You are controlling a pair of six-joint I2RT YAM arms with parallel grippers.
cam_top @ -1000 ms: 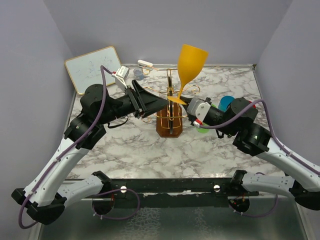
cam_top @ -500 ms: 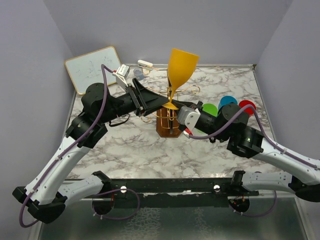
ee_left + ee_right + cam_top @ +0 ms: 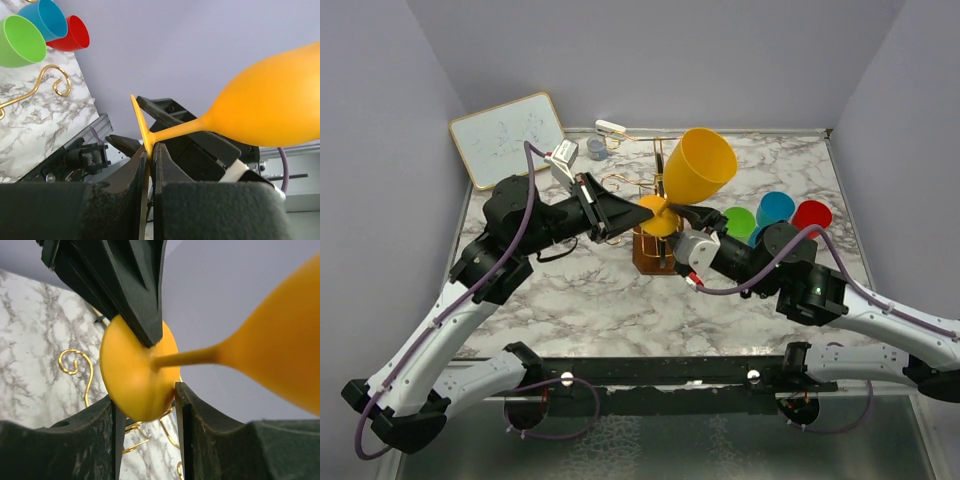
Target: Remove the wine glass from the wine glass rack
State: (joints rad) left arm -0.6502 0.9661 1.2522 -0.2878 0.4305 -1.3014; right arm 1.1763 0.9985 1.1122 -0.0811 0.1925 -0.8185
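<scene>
The two arms start at the bottom edge of the top view and meet mid-frame. The left claw (image 3: 640, 212) reaches in from the left and the right claw (image 3: 675, 210) from the right, both at the foot of the yellow glass (image 3: 698, 165). The glass is held tilted in the air over the top of the rack (image 3: 656, 256), with its foot down-left and its bowl up-right. Its mouth is turned to the camera and the inside is bare yellow. The rack stands on its brown block on the marble table (image 3: 580, 300). This view does not show whether the foot is free of the gold wire.

Right of the rack, three cups sit close together: a green cup (image 3: 738, 222), a blue cup (image 3: 776, 207) and a red cup (image 3: 812, 214). Their mouths are open and their insides bare. Farther back, at upper left, are a whiteboard (image 3: 507, 138), a small white box (image 3: 563, 152) and a grey pot (image 3: 596, 148).

The left wrist view shows what the top view hides. The left fingers (image 3: 170, 172) are closed tight on the thin rim of the foot, and the stem and bowl run off to the right.

The right wrist view shows the underside of the foot loose between the right fingers (image 3: 200, 440), which are opening, so that claw is letting go of it. The left claw's black tip comes down onto the foot from the top. The rack's gold scrolls curl behind, and I cannot tell whether they touch the glass.
</scene>
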